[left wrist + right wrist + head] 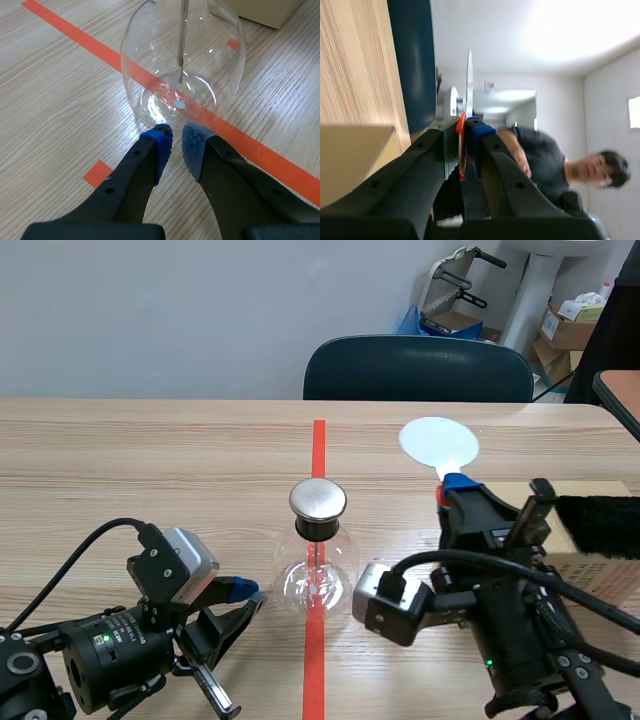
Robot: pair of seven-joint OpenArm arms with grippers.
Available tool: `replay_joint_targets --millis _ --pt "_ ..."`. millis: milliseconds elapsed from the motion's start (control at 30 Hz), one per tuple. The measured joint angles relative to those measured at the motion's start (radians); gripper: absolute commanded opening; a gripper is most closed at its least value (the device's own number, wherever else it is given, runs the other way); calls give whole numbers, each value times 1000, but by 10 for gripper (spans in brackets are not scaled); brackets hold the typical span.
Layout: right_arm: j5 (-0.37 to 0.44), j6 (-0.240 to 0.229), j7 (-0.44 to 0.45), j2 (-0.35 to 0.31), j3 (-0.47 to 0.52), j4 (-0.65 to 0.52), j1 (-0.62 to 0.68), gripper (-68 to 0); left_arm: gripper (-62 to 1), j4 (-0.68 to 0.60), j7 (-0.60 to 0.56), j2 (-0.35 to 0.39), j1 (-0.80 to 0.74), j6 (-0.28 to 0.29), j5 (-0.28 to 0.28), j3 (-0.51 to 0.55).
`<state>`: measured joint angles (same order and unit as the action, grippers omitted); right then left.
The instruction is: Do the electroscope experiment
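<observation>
**Item 1. Electroscope (317, 560).** A clear glass flask with a black collar and a round metal cap (318, 500). It stands upright on the orange-red tape line. The left wrist view shows a thin rod (183, 30) hanging inside the flask.

**Item 2. White disc paddle (438, 443).** It is raised beyond and to the right of the electroscope, apart from the cap. The right gripper (455, 490) pinches its orange-red stem, and the right wrist view shows the disc edge-on.

**Item 3. Left gripper (240, 592).** It sits low, just beside the electroscope's left base. Its pads are drawn nearly together on nothing, with the tips close to the glass; contact cannot be confirmed.

**Item 4. Handling note (judgement).** The likely step is presenting the disc to the cap.
- Bring it over level and slowly.
- Approach the cap from above and do not strike the collar.
- Keep the left gripper from nudging the flask.

**Item 5. Surroundings.** A black bristly object (600, 525) lies to the right of the electroscope. A dark chair (418, 368) stands beyond it.
</observation>
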<state>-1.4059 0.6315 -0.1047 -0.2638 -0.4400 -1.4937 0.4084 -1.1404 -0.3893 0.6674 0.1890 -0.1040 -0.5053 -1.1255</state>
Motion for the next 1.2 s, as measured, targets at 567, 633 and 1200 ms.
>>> replay_joint_targets --millis 567,633,1200 --pt "-2 0 418 0 0 0 0 -665 -509 0 0 0 0 0 0 0" --pt "-4 0 443 0 0 0 0 -665 -509 0 0 0 0 0 0 0" --pt "-4 0 467 0 0 0 0 -665 -509 0 0 0 0 0 0 0"
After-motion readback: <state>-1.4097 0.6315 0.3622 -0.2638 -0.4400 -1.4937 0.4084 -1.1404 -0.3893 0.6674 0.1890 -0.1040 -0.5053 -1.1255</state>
